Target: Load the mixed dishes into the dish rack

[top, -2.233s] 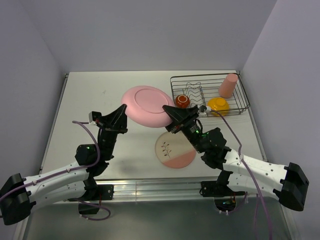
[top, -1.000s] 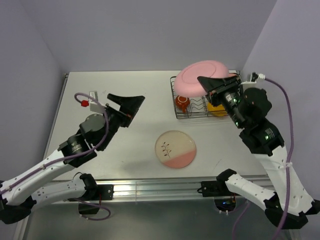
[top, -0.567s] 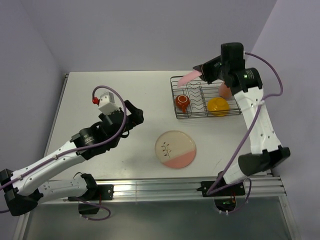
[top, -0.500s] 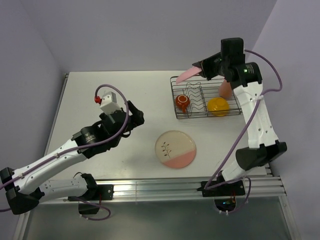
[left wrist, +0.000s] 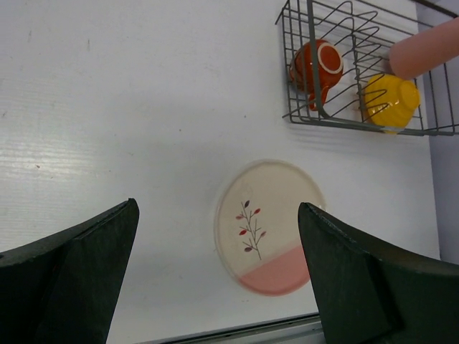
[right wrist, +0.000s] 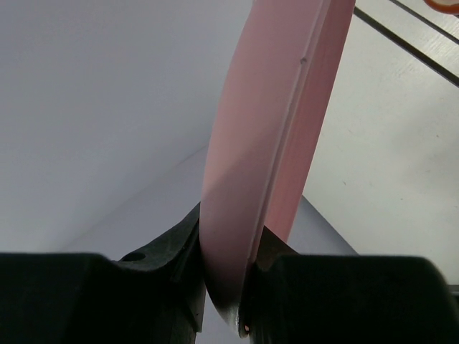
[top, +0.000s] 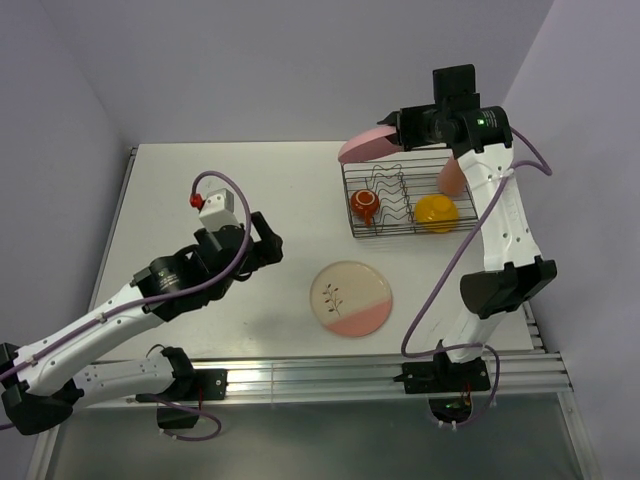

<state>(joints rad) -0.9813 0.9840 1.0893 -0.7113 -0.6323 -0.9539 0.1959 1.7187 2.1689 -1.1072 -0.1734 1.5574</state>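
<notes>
Grip kept on rim of pink plate (top: 365, 146) by right gripper (top: 399, 131), fingers pinched; plate swung slightly leftward over far-left corner of dish rack (top: 388, 186). Left gripper (left wrist: 216, 208) spread wide, empty.

The round pink plate (right wrist: 272, 143) looks like smooth plastic with a soft satin sheen. The rectangular black wire dish rack (left wrist: 309, 21) is thin coated metal. The small red-orange cup (left wrist: 326, 61) and the yellow bowl (left wrist: 387, 100) are glossy. The cream plate with a pink segment (left wrist: 265, 215) looks matt. The white desk (left wrist: 107, 107) is matt and finely ridged.
</notes>
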